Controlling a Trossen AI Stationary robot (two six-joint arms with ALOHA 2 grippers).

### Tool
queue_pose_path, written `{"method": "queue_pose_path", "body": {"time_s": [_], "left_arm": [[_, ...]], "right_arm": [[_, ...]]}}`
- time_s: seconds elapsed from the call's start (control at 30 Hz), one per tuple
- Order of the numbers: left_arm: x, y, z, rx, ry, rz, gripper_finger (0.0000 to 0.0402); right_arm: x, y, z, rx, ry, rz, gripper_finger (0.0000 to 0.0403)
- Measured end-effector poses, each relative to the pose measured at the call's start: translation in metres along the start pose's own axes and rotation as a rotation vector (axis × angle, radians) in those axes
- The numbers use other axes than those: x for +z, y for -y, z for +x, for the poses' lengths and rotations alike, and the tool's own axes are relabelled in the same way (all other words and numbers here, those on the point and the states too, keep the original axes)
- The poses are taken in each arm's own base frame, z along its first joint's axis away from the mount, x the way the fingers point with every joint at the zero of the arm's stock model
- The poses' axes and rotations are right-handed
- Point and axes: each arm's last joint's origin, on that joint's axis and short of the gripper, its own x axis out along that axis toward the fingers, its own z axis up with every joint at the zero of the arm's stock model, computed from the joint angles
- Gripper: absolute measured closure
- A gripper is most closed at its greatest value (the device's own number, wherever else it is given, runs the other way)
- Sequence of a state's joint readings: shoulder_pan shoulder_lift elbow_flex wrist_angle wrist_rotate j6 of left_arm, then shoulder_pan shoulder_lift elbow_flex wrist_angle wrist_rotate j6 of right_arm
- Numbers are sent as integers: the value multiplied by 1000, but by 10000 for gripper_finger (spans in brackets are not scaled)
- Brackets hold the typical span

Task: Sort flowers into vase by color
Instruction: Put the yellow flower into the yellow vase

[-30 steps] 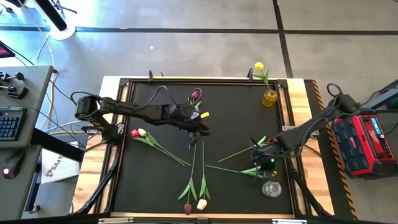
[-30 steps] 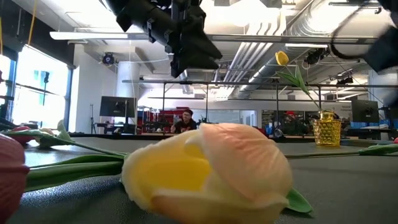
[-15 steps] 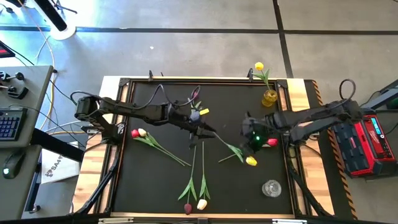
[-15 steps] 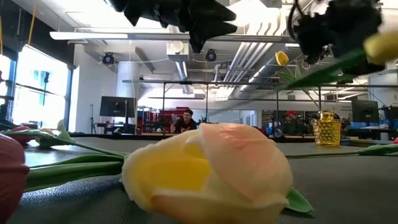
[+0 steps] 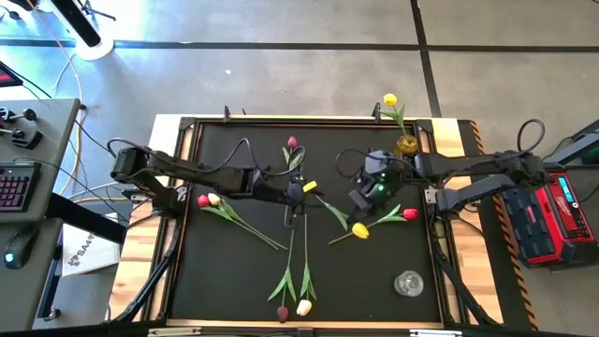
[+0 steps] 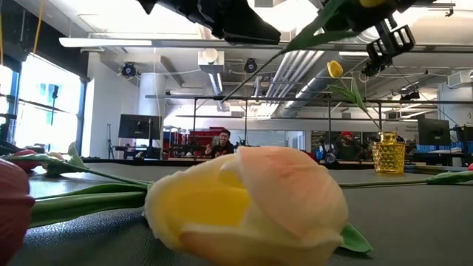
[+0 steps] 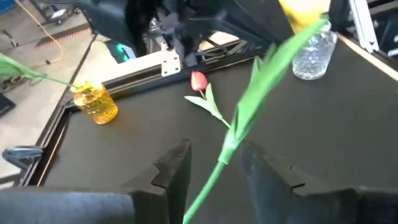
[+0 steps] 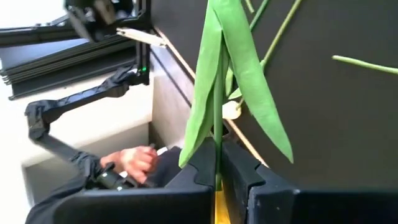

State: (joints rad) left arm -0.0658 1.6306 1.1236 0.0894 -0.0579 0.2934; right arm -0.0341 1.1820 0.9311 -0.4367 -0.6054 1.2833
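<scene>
My right gripper (image 5: 363, 213) is shut on a yellow tulip (image 5: 360, 229) and holds it above the table's middle. The tulip's long green stem (image 7: 249, 112) slants toward my left gripper (image 7: 214, 168). That gripper is open, and the stem runs through the gap between its fingers; I see no touch. On the table lie a red tulip (image 5: 409, 214), a maroon one (image 5: 291, 142), a red and cream pair (image 5: 208, 199), and a maroon and cream pair (image 5: 293, 310) at the near edge. Another yellow tulip (image 5: 389, 99) stands in the yellow vase (image 5: 406, 145). My right gripper pinches the yellow tulip's stem (image 8: 216, 163) between its two fingers, close under the head. It comes from the table's right. The flower is lifted clear of the table. Its stem and leaves (image 8: 242, 81) point away past the fingertips toward my left gripper.
A clear glass vase (image 5: 408, 283) stands near the right near corner. The cream tulip's head (image 6: 244, 199) fills the low view's front. A raised frame rims the black mat (image 5: 234, 271). A person's hand (image 8: 134, 162) shows beyond the table's edge.
My right gripper has lifted the yellow tulip off the table by the clear vase. It has carried it up, toward the far edge and to the left, up to my left gripper. The tulip has swung so that its stem now lies between the left fingers.
</scene>
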Motion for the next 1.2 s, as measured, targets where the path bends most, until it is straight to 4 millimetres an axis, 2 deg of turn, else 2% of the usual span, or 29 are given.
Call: {"method": "queue_pose_path", "body": {"time_s": [0.2, 0.33, 0.5, 0.8, 0.93, 1.1, 1.2], "left_arm": [[-5, 4, 0, 12, -65, 26, 246], [-6, 3, 0, 14, -80, 2, 248], [-6, 2, 0, 19, -79, -14, 282], [-6, 3, 0, -25, -67, -22, 366], [-6, 4, 0, -29, -69, -21, 396], [-6, 4, 0, -47, -58, -26, 399], [-6, 3, 0, -69, -49, -62, 400]], "right_arm": [[1, -3, -3, 25, -32, 0, 402], [1, -3, -3, 28, -43, 0, 402], [1, -4, -3, 35, -42, -15, 402], [4, -14, -4, 120, -4, -143, 400], [4, -15, -4, 128, 7, -250, 379], [4, -16, -4, 137, 18, -369, 327], [6, -27, -6, 228, 61, -454, 291]]}}
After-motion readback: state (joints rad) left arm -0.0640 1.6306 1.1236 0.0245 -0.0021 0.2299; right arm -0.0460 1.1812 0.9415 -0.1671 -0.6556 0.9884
